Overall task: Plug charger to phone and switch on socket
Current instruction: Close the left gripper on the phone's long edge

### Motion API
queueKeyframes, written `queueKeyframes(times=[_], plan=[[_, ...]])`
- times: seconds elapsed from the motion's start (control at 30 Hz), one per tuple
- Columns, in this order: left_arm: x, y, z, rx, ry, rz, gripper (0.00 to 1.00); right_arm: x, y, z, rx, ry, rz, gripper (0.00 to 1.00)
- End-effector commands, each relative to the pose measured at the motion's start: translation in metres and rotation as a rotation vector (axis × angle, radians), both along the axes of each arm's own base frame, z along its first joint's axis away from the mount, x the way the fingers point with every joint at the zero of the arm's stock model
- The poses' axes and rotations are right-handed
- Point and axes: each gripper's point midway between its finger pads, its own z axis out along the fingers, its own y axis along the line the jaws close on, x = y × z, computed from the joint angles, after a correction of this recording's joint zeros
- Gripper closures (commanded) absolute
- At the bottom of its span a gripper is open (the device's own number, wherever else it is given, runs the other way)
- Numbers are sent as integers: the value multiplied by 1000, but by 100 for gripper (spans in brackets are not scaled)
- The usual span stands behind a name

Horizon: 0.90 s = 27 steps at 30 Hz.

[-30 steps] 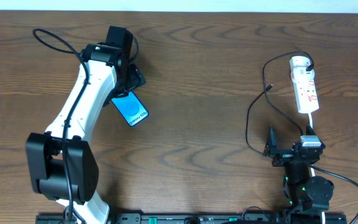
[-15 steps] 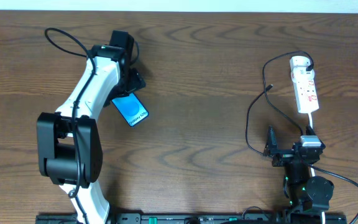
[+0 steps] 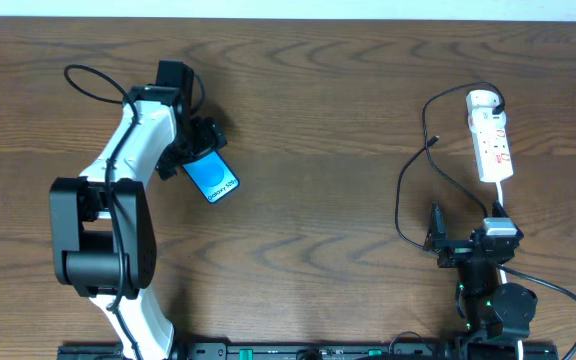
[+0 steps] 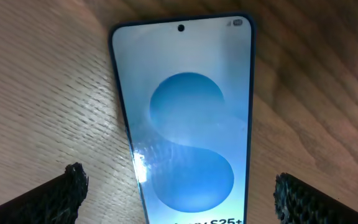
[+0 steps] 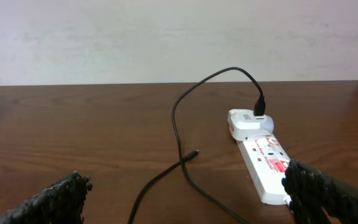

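The phone (image 3: 214,178), with its blue wallpaper lit, lies flat on the table at the left. In the left wrist view the phone (image 4: 185,118) fills the middle. My left gripper (image 3: 194,150) (image 4: 179,190) is open over the phone, one finger on each side, with a gap to each edge. The white socket strip (image 3: 490,135) (image 5: 265,160) lies at the far right. The black charger cable runs from an adapter on the strip's end, and its connector tip (image 3: 435,140) (image 5: 195,153) lies loose on the table. My right gripper (image 3: 435,232) (image 5: 185,190) is open and empty, near the cable.
The strip's white cord (image 3: 499,195) runs from the strip toward my right arm's base. The black cable loops (image 3: 400,200) across the table left of the strip. A pale wall (image 5: 166,37) stands behind the table's far edge.
My left arm has swung; its elbow and wrist shifted left while the gripper stays over the phone. The phone, cable, strip and right arm have not moved.
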Motion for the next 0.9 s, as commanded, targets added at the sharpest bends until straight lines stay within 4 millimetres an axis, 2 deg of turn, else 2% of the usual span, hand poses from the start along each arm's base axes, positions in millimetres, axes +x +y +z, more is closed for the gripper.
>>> queueKeyframes(times=[0.0, 0.17, 0.4, 0.63, 0.87], plan=[[-2, -4, -7, -13, 17, 14, 2, 0, 1, 0, -11, -1, 3, 1], [0, -5, -12, -19, 19, 71, 2, 0, 1, 0, -11, -2, 3, 1], [-3, -5, -34, -15, 70, 72, 2, 0, 1, 0, -11, -1, 3, 1], [-1, -6, -37, -15, 67, 70, 2, 0, 1, 0, -11, -1, 3, 1], [-4, -18, -42, 5, 79, 43, 2, 0, 1, 0, -11, -1, 3, 1]])
